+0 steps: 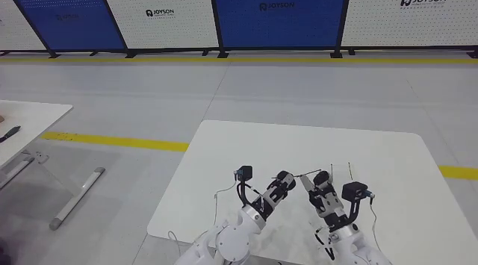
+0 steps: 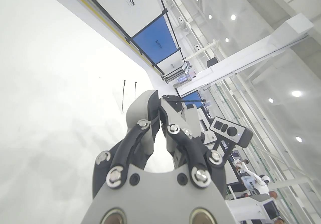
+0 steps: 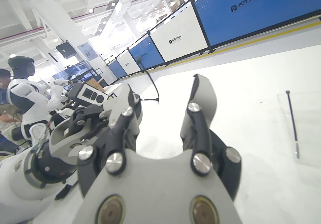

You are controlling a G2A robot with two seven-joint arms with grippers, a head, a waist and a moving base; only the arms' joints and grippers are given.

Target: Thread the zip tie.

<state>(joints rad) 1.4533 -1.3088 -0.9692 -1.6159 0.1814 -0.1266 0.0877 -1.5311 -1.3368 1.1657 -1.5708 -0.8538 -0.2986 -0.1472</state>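
- Left hand (image 2: 159, 98): fingers closed tight on the zip tie (image 3: 155, 85), pinching it near one end. The rest of the strap arcs free above the surface (image 1: 299, 145), toward the other arm.
- Right hand (image 3: 163, 81): wide open and empty, just beside the free strap but not touching it.
- Two spare ties (image 2: 123, 95) lie flat on the surface further out, well apart from both hands.
- Cannot tell for certain which end carries the locking head.
- Judgement: the step in hand is the right hand letting go of the strap and drawing away, leaving the tie in the left hand.
- To do it well: draw the right hand clear without catching the strap. Keep the left grip firm so the strap does not twist. Line up tip and slot before pushing.
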